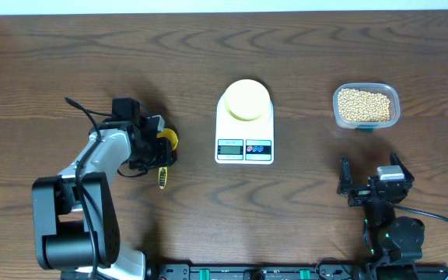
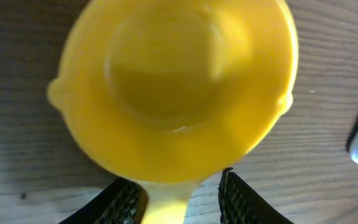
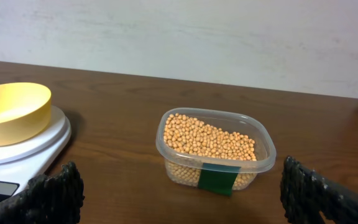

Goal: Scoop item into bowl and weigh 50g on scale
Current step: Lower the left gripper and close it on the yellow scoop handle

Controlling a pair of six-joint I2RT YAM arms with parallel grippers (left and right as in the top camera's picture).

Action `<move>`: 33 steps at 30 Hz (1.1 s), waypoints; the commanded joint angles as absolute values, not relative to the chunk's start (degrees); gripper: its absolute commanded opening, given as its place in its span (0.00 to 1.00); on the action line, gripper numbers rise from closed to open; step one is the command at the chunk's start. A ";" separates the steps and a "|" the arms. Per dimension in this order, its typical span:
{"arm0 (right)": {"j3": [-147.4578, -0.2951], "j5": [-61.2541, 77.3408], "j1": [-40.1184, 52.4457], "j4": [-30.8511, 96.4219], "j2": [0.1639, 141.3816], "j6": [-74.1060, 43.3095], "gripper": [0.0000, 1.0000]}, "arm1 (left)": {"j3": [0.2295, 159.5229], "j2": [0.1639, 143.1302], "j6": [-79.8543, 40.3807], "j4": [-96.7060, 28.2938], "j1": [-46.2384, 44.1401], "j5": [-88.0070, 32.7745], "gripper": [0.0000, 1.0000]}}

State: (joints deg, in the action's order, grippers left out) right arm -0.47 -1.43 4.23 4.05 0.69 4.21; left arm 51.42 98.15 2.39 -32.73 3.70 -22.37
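Because the left gripper (image 2: 178, 186) stands only part-open astride the handle (image 2: 163, 208) of the yellow scoop (image 2: 173, 87), with one pad (image 2: 122, 202) close against the handle and a gap showing at the other, the grasp looks not yet made. The step in hand, as I judge it, is taking the scoop up from the desk (image 2: 328, 81).

To do it well, the jaws should meet the handle squarely and centred, close behind the cup. That way the scoop will not twist or skid sideways if the nearer pad pushes first. A firm hold matters, since a loaded cup will try to droop, and the lift ought to be level.

The right gripper (image 1: 370, 173) is spread wide and holds nothing, raised near the front edge. Farther out, the white scale (image 1: 244, 148) sits mid-desk with the pale yellow bowl (image 1: 245, 99) on its platform, and the bowl appears empty. Farthest off, to the right and well apart from the scoop, the beans (image 1: 365, 105) lie in a clear tub (image 3: 229, 115) with a green label (image 3: 218, 179). They are small, round, tan-beige and smooth, heaped loosely to near the rim, and likely to roll and spill freely.
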 commanded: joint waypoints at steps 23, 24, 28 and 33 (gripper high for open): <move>-0.32 -1.32 4.58 4.23 0.38 4.80 0.99 | 50.19 100.29 2.35 -33.08 3.75 -25.56 0.22; -0.32 -1.32 4.58 4.25 0.38 4.80 0.99 | 50.19 100.29 2.37 -33.08 3.75 -26.41 0.22; -0.32 -1.32 4.58 4.25 0.38 4.80 0.99 | 50.19 100.29 2.35 -33.06 3.75 -27.03 0.21; -0.32 -1.32 4.58 4.25 0.38 4.80 0.99 | 50.26 100.29 2.35 -33.06 3.75 -27.05 0.19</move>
State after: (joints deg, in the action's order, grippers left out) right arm -0.47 -1.43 4.23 4.05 0.69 4.23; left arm 51.22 99.24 2.42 -32.80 3.70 -26.13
